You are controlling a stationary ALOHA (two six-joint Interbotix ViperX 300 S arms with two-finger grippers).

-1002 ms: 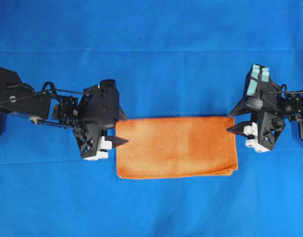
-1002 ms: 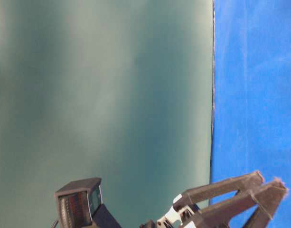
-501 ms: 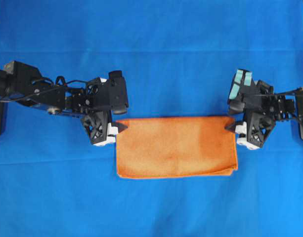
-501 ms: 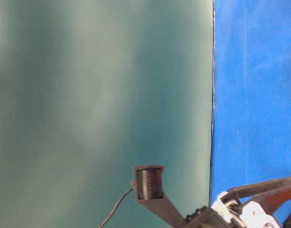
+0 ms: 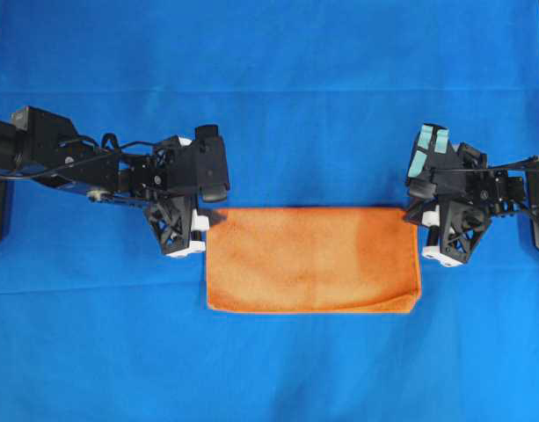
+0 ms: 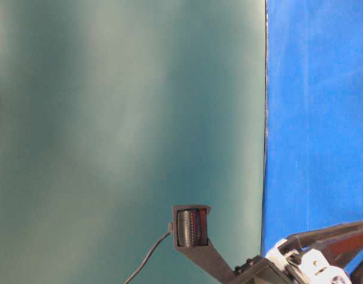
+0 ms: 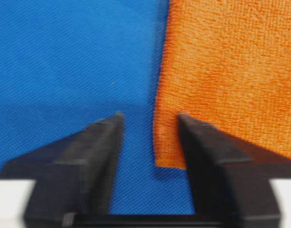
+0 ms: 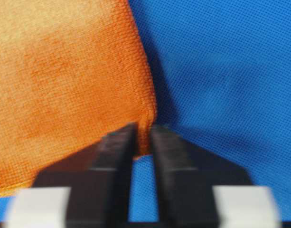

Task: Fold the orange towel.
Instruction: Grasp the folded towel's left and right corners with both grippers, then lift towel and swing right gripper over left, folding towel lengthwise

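The orange towel (image 5: pixel 313 259) lies folded into a flat rectangle on the blue cloth. My left gripper (image 5: pixel 209 222) sits at the towel's far left corner. In the left wrist view (image 7: pixel 149 116) it is open and low, one finger (image 7: pixel 202 156) over the towel's corner (image 7: pixel 207 85) and the other on the blue cloth. My right gripper (image 5: pixel 417 221) is at the far right corner. In the right wrist view (image 8: pixel 144 127) its jaws are pinched on that corner of the towel (image 8: pixel 64 71).
The large blue cloth (image 5: pixel 278 79) covers the whole table. The table-level view shows a plain green wall (image 6: pixel 122 118), the blue cloth's edge (image 6: pixel 317 106) and part of a black and white arm (image 6: pixel 299 266) at the bottom.
The left gripper moved from the towel's side edge to its far corner, and both grippers dropped lower. The right gripper closed on its corner. The towel's near right corner now lies flatter.
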